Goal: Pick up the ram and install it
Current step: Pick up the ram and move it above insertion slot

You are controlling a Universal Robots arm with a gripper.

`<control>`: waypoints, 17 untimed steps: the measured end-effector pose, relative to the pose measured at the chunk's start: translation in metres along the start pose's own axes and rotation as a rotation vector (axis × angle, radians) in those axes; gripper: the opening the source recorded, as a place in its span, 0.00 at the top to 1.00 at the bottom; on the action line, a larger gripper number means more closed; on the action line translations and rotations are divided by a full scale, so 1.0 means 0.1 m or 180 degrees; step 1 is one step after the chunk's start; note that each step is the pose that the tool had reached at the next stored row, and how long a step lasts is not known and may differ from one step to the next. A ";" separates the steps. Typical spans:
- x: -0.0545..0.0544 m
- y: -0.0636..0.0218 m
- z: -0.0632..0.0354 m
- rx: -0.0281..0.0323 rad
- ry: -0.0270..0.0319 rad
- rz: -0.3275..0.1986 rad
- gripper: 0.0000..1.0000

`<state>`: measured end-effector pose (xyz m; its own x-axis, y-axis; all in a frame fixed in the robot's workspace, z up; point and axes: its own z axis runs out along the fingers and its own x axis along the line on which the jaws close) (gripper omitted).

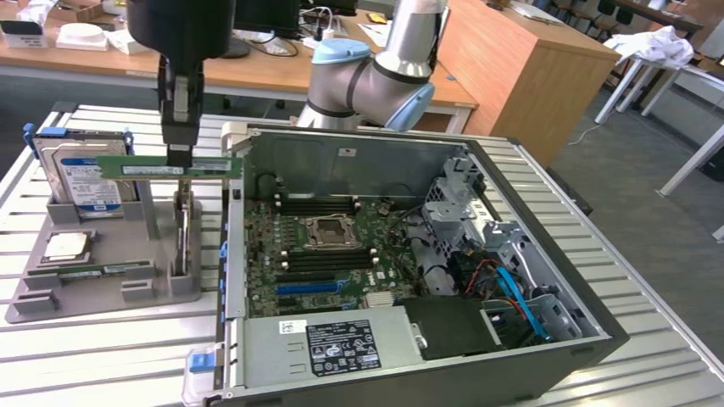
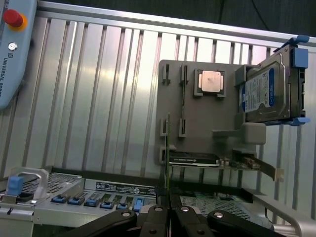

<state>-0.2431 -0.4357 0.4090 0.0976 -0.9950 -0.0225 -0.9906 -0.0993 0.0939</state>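
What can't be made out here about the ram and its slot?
- Contacts of the ram: too small in the exterior view, edge-on in the wrist view.
- Latches of the memory slots: exterior view, too small to tell whether they stand open.
- Top of the hand: cut off by the exterior view's upper edge.

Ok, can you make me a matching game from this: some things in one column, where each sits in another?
1 ram
2 hard drive
3 processor chip
4 computer case

A lying flat on the grey holder
B open, at the exterior view's right
C clamped in the jaws, above the holder
D standing upright in the holder

Pairs: 1-C, 2-D, 3-A, 4-B
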 end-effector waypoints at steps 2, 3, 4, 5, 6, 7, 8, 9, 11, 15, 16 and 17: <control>0.00 -0.011 0.000 -0.0001 0.0000 0.0000 0.88; 0.00 -0.017 0.000 -0.0001 0.0000 0.0000 0.88; 0.00 -0.025 -0.001 -0.0002 0.0000 0.0000 0.88; 0.00 -0.032 -0.001 -0.0003 0.0000 0.0000 0.88; 0.00 -0.039 -0.001 -0.0003 0.0000 0.0000 0.88; 0.00 -0.047 -0.002 -0.0004 0.0000 0.0000 0.88; 0.01 -0.054 -0.002 -0.0005 0.0000 0.0000 0.88; 0.01 -0.062 -0.002 -0.0005 0.0000 0.0000 0.88; 0.01 -0.078 -0.003 -0.0007 -0.0001 0.0000 0.88; 0.01 -0.107 -0.004 -0.0009 -0.0001 0.0000 0.88; 0.01 -0.115 -0.005 -0.0010 -0.0001 0.0000 0.88; 0.01 -0.123 -0.005 -0.0010 -0.0001 0.0000 0.88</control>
<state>-0.2308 -0.4357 0.4083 0.0976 -0.9950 -0.0228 -0.9903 -0.0994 0.0971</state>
